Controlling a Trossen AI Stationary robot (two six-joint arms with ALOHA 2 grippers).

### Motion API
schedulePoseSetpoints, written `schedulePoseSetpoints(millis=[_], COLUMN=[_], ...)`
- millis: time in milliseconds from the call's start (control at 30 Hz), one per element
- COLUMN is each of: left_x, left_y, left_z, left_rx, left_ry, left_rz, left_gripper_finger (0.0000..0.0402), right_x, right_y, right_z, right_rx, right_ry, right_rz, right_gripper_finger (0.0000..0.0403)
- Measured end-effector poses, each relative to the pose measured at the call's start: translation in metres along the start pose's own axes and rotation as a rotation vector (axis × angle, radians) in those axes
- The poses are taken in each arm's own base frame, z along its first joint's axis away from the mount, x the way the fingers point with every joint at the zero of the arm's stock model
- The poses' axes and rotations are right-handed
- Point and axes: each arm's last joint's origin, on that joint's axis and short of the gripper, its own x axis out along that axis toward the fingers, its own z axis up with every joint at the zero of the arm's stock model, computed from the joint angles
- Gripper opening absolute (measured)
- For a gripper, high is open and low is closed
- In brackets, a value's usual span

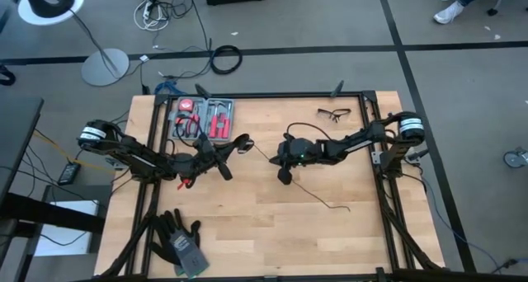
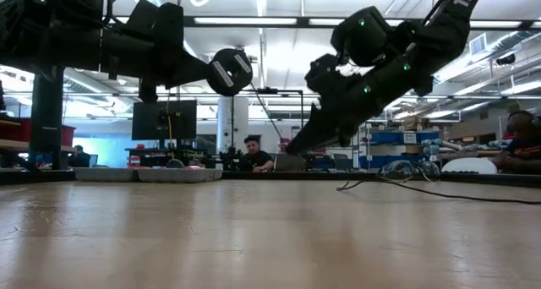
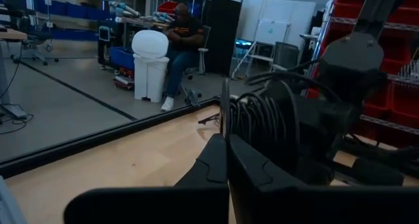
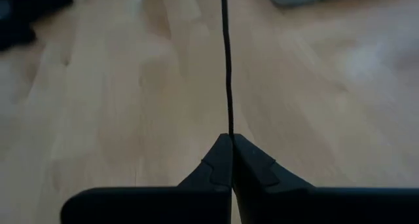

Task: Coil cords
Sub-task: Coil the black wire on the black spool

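My right gripper [image 4: 231,140] has its jaws clenched on the cord [image 4: 226,67] above the bench [image 1: 272,232]; my left gripper [image 3: 226,145] is clamped on the cord too.

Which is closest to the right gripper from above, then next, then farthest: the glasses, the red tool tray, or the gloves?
From the right gripper, seen from above:
1. Glasses, at the table's far edge on the right arm's side.
2. Red tool tray, at the far edge on the left arm's side.
3. Gloves, at the near edge on the left arm's side.
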Motion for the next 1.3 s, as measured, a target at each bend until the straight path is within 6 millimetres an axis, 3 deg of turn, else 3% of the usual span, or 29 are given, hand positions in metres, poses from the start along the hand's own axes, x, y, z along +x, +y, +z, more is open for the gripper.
schedulePoseSetpoints(millis=[267, 533, 833, 1067, 1300], left_x=[0.0, 0.0, 0.0, 0.0, 0.0], left_y=[0.0, 0.0, 0.002, 0.002, 0.001], left_z=[0.0, -0.001, -0.008, -0.009, -0.009], left_rx=[0.0, 0.004, 0.035, 0.039, 0.022], left_ry=[0.003, 0.007, 0.062, 0.07, 0.079], left_rz=[0.001, 0.004, 0.017, 0.025, 0.005], left_gripper_finger=[0.0, 0.0, 0.0, 0.0, 0.0], right_x=[0.004, 0.002, -0.039, -0.059, -0.04], right_y=[0.005, 0.005, -0.005, -0.004, -0.007], right_z=[-0.005, -0.007, 0.017, 0.041, 0.051], right_rx=[-0.014, -0.019, -0.03, -0.118, -0.131], right_ry=[0.014, 0.052, 0.1, -0.058, -0.246], right_rz=[0.029, 0.074, 0.036, 0.018, 0.083], right_gripper_finger=[0.0017, 0.0097, 0.0148, 0.0149, 0.0145])
